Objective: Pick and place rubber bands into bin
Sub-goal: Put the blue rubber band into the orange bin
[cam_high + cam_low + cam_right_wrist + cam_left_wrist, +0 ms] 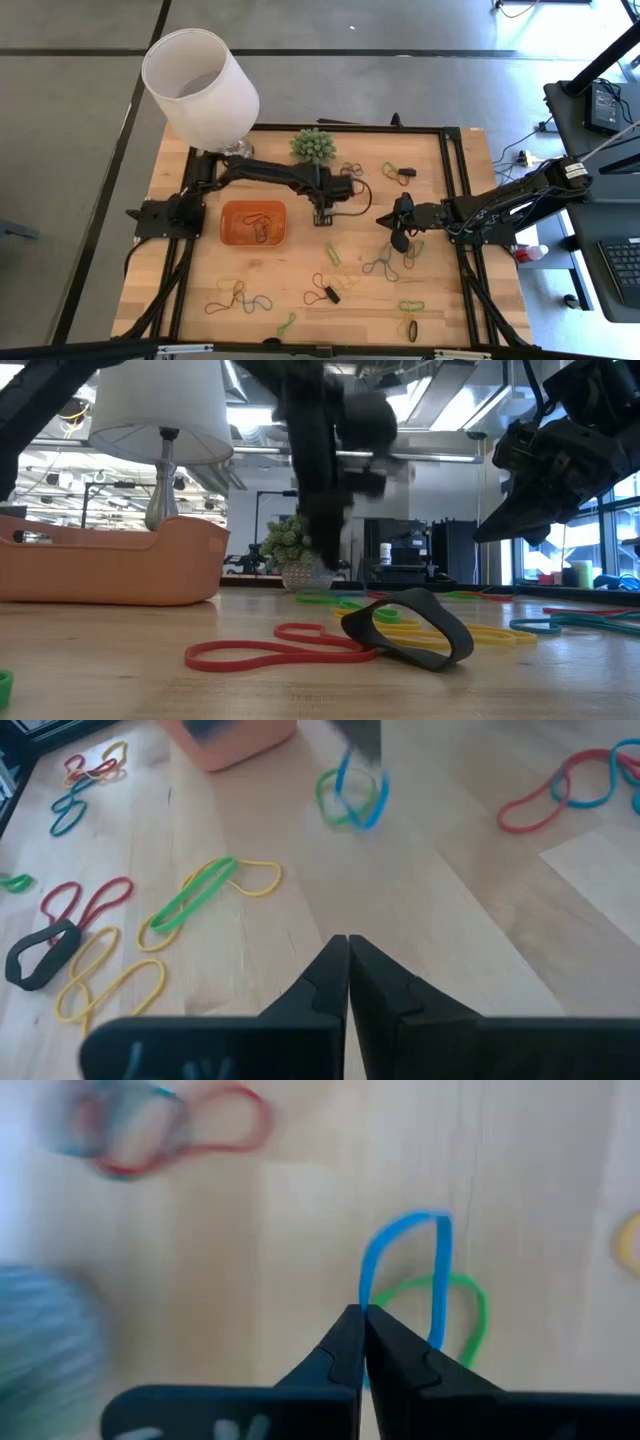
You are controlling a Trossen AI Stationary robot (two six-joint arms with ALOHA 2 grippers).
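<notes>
A: Four views logged. High view first: wooden table (pixel 300 300) on dark frame; orange bin (pixel 254 222) left of centre, a few rubber bands (pixel 262 225) lying inside. Left gripper (pixel 322 216) just right of the bin, pointing down at the board. Right gripper (pixel 397 226) further right, near a blue-grey and green tangle (pixel 385 262).

B: Elsewhere on the board?

A: Loose bands scattered along the near half and at the far right; spiky green ball plant (pixel 312 146) and white lampshade (pixel 200 88) at the far edge. Grey floor around, a desk with keyboard (pixel 625 268) at right.

B: Low view?

A: Seen only here: room behind, with ceiling lights, glass walls, shelving. Bin wall (pixel 110 565) at left, a red band (pixel 270 648) and a thick black band (pixel 410 628) in front, yellow beneath. Left arm blurred at centre; right gripper (pixel 500 525) raised above the table.

B: Left wrist view?

A: Detail lacking above: fingers pressed together, pinching a blue band (pixel 405 1275) that loops over a green band (pixel 455 1315) on the wood.

B: Right wrist view?

A: Fingers closed tip to tip, holding nothing, above bare board. Bin corner (pixel 240 742) far off; green-and-yellow pair (pixel 205 895) and black loop (pixel 40 955) to one side.
</notes>
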